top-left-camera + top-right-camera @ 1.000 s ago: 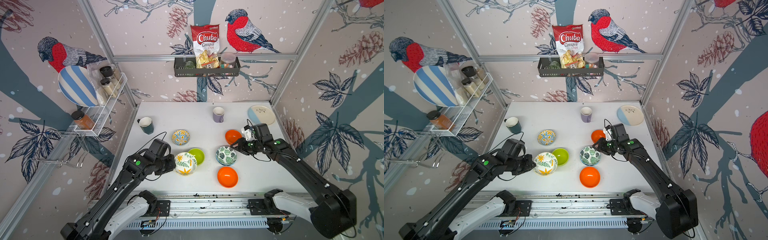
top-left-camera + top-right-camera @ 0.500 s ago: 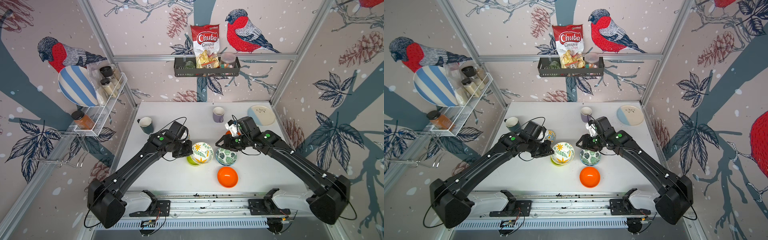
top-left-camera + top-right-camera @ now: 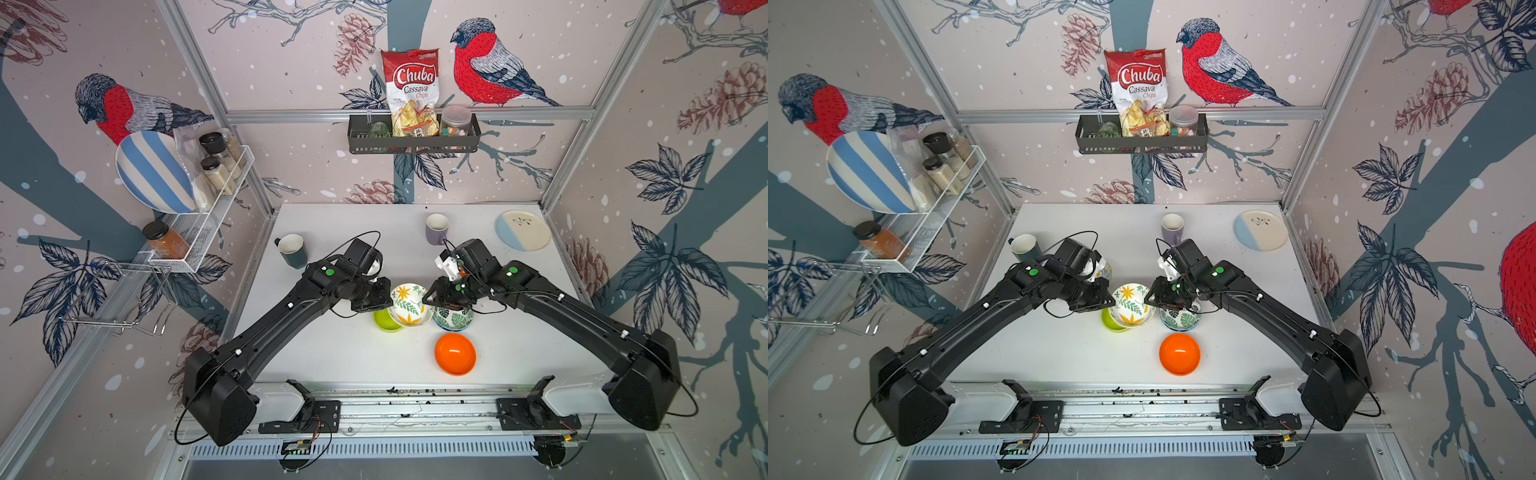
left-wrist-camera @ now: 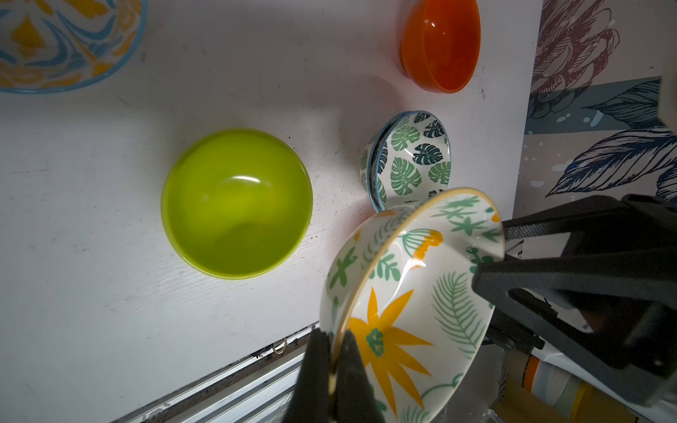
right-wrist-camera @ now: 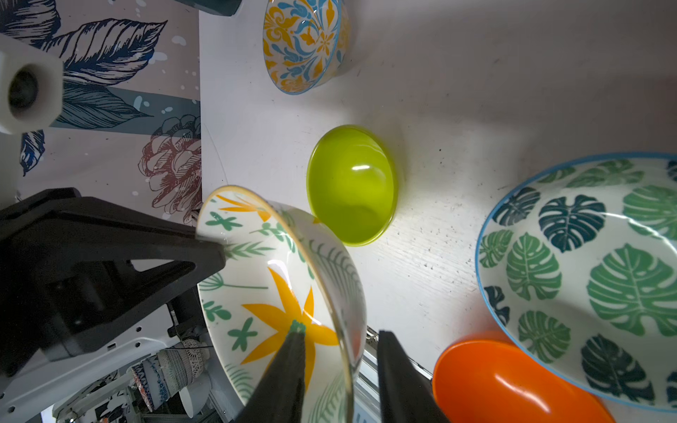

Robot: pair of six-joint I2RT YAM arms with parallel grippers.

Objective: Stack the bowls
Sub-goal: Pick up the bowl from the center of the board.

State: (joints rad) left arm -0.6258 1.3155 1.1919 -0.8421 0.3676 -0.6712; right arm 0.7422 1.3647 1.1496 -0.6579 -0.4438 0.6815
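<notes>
My left gripper (image 4: 334, 335) is shut on the near rim of a white floral bowl (image 3: 409, 305) with a yellow flower, holding it tilted above the table. My right gripper (image 5: 340, 335) stands open astride the opposite rim, one finger inside and one outside, with gaps showing. A lime green bowl (image 3: 384, 322) sits just under and left of the held bowl. A leaf-patterned bowl (image 3: 455, 320), apparently two nested, stands to the right. An orange bowl (image 3: 455, 353) lies nearer the front. A yellow-blue floral bowl (image 5: 304, 44) sits behind my left wrist.
A dark green mug (image 3: 293, 249) stands at the back left and a purple mug (image 3: 436, 228) at the back centre. A cream-and-blue plate (image 3: 523, 230) lies in the back right corner. The table's front edge and rail (image 4: 256, 373) run well in front of the held bowl.
My left arm has carried the floral bowl from the front left to the centre, over the lime green bowl. My right gripper has moved left from the back orange bowl onto the held bowl's far rim.
</notes>
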